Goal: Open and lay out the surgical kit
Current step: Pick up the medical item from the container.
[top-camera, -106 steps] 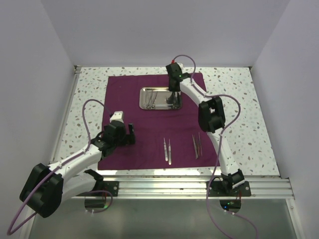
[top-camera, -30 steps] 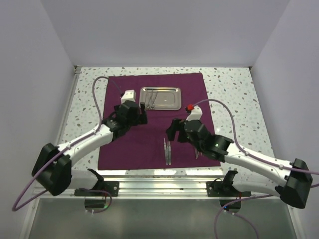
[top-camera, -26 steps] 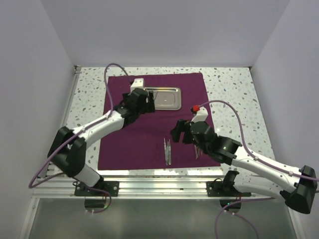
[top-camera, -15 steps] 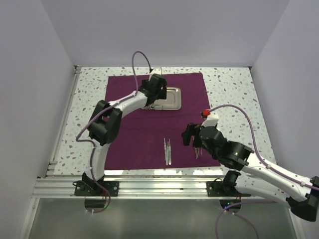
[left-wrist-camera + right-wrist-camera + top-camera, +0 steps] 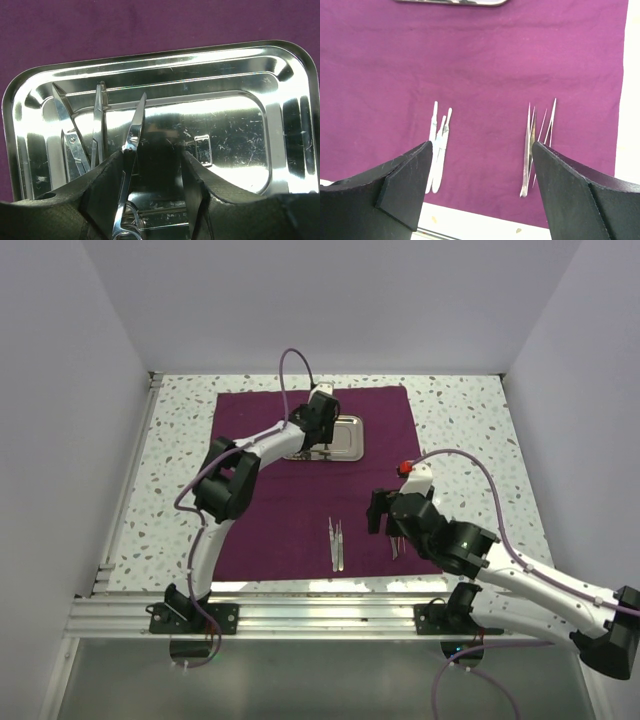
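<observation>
Left wrist: left fingers (image 5: pixel 100 190) part-spread astride one scissors (image 5: pixel 131 145) in tray (image 5: pixel 280 115); right fingers (image 5: pixel 405 180) wide apart, several tools (image 5: pixel 440 145) on cloth (image 5: pixel 485 60).

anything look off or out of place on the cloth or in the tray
Nothing stands out. The purple cloth lies flat, the steel tray sits square on it, and a set of scalpel handles and a set of tweezers lie side by side near its front edge. The instruments in the tray fan out at one end.
</observation>
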`<action>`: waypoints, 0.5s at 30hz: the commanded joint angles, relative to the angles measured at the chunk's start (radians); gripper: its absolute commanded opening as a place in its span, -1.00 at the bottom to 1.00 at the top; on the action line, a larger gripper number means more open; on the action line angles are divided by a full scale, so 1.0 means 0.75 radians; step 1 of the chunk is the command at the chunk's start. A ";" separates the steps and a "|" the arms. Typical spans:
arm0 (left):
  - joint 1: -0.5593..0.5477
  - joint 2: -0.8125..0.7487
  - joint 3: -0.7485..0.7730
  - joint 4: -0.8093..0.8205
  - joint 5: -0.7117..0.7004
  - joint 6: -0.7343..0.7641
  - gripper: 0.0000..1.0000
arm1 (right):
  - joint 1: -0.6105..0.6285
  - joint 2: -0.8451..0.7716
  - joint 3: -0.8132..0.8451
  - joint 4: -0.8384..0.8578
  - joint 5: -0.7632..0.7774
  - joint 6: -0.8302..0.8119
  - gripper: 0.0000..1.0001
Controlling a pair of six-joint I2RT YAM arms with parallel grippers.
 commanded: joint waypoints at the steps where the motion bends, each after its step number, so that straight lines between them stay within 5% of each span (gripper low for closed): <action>1: 0.009 0.032 0.024 0.013 0.022 0.028 0.07 | 0.002 0.026 0.007 0.039 0.057 -0.018 0.69; 15: 0.052 -0.037 -0.082 0.089 -0.016 0.039 0.10 | 0.002 0.130 0.019 0.080 0.068 -0.031 0.71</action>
